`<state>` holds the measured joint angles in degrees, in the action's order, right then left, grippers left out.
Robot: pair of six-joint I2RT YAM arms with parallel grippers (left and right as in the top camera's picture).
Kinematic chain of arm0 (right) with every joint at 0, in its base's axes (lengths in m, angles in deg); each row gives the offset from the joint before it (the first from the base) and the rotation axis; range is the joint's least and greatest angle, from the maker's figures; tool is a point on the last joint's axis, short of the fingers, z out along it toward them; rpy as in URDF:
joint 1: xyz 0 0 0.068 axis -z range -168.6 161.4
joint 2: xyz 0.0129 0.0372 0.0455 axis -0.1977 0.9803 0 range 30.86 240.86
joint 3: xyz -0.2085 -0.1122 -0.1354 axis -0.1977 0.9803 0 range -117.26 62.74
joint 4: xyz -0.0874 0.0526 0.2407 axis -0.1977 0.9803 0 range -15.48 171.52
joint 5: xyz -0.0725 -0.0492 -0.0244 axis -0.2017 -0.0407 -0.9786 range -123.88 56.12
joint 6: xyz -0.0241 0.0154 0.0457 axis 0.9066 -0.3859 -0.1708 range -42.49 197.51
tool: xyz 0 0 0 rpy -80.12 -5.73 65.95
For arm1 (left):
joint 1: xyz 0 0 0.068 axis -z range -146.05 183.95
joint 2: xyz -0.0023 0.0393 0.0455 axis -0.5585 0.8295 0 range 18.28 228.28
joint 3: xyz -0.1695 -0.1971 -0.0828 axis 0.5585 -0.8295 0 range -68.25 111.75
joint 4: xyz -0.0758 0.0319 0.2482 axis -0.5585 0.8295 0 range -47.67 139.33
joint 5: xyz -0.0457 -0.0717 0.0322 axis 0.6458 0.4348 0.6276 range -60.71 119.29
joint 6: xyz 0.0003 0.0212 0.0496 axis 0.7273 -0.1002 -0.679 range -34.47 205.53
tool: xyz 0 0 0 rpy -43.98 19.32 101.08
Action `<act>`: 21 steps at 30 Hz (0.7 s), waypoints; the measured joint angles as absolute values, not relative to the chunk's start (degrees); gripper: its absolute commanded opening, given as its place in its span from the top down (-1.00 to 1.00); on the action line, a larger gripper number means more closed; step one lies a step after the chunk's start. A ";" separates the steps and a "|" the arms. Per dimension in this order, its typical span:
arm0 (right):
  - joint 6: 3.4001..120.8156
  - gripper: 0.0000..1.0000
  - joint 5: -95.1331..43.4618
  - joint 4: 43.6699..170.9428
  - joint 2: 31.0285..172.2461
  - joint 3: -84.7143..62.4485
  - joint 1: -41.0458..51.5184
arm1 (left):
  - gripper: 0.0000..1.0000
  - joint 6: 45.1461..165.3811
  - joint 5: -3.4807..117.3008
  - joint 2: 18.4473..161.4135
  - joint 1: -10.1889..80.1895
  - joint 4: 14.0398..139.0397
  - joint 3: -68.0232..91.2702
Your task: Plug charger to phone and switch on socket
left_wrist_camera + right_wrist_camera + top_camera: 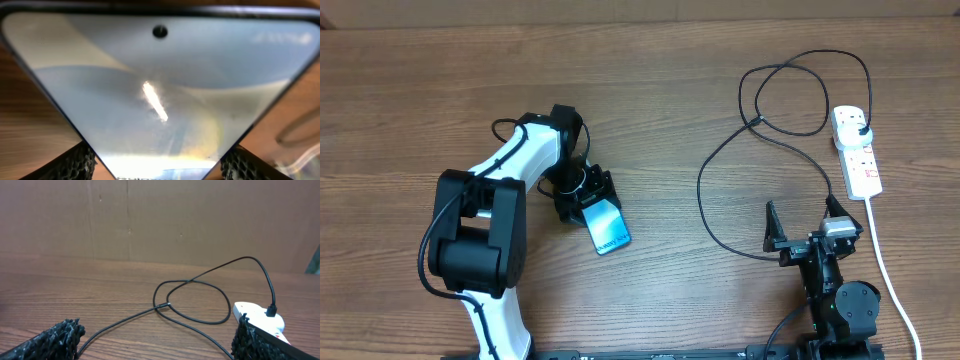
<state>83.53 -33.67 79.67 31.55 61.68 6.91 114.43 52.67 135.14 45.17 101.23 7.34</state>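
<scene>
The phone, with a light-blue lit screen, lies left of centre and fills the left wrist view. My left gripper is shut on its upper end, with a finger against each long edge. The charger is a thin black cable that loops across the right half of the table. Its connector tip lies loose on the wood and also shows in the right wrist view. Its black plug sits in the white socket at the far right. My right gripper is open and empty near the front edge. The cable passes on the table between its fingers.
The socket's thick white cord runs down the right side to the front edge, close to the right arm's base. In the right wrist view a brown wall stands behind the table, and the socket lies just past the right finger.
</scene>
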 measured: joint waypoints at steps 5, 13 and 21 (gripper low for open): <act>83.53 -1.00 -33.67 79.65 31.55 61.68 6.89 | -0.42 116.95 41.50 134.00 45.17 97.18 7.97; 83.51 -1.00 -33.69 79.62 31.55 61.68 6.89 | -0.61 117.14 33.02 133.96 46.38 94.95 8.24; 83.51 -1.00 -33.65 79.67 31.55 61.68 6.91 | -0.89 116.90 29.20 134.22 47.12 93.12 8.19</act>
